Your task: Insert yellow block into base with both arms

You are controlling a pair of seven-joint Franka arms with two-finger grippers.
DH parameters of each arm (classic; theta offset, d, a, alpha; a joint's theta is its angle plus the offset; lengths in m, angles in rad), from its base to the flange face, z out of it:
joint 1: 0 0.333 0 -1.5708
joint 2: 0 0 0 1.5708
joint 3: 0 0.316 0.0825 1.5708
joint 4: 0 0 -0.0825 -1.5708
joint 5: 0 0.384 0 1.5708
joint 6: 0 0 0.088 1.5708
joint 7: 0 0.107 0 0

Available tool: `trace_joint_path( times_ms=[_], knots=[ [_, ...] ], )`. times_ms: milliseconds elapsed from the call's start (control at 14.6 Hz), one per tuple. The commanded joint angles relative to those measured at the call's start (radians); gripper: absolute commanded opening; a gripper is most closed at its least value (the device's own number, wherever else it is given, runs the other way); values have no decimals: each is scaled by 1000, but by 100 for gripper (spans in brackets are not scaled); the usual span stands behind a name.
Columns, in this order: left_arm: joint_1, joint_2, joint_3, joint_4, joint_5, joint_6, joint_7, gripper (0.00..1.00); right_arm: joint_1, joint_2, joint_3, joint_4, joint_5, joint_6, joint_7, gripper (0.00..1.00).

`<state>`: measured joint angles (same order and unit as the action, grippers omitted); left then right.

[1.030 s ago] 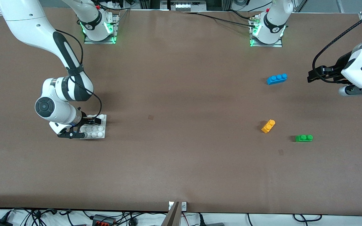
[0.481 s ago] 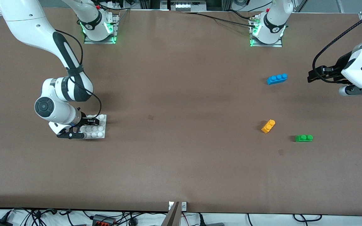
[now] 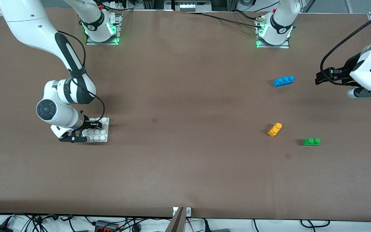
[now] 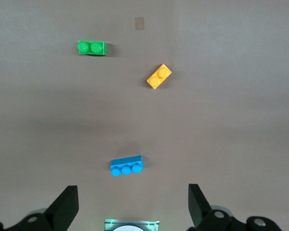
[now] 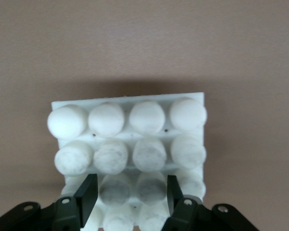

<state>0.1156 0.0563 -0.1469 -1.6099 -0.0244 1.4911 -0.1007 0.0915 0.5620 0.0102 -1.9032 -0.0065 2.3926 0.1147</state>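
At the base's edge, the right gripper (image 5: 130, 198) is part open around two studs.
The left gripper (image 4: 132, 209) is held wide open, empty, near the blue brick (image 3: 283, 81); the yellow block (image 3: 274, 129) lies apart.

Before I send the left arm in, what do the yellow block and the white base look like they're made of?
The yellow block looks like moulded hard plastic: uniform orange-yellow colour, crisp edges, two round studs, slight sheen. The base also appears to be plastic, white and matte, its studs smudged grey as if worn. The right gripper sits at the base; the left gripper waits, open.
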Motion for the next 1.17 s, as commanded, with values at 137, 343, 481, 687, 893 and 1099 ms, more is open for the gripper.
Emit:
trace_joint_path(
  times_ms=[137, 343, 481, 687, 893, 1099],
  knots=[
    [10, 14, -2, 28, -17, -22, 24, 100, 17, 30, -1, 1, 8, 48, 3, 66],
    [18, 26, -3, 28, -19, -20, 26, 100, 20, 56, 1, 0, 8, 62, 3, 59],
    [10, 45, -5, 28, -16, -17, 42, 100, 63, 56, 1, 1, 10, 59, 6, 56],
    [6, 121, -11, 28, -17, 15, 189, 100, 108, 56, 1, 3, 13, 59, 55, 54],
    [-2, 180, -19, 19, -9, 51, 315, 100, 192, 88, -6, 4, 13, 66, 126, 54],
    [-13, 240, -20, 1, -5, 141, 583, 100, 198, 113, 1, 4, 16, 103, 131, 54]
  ],
)
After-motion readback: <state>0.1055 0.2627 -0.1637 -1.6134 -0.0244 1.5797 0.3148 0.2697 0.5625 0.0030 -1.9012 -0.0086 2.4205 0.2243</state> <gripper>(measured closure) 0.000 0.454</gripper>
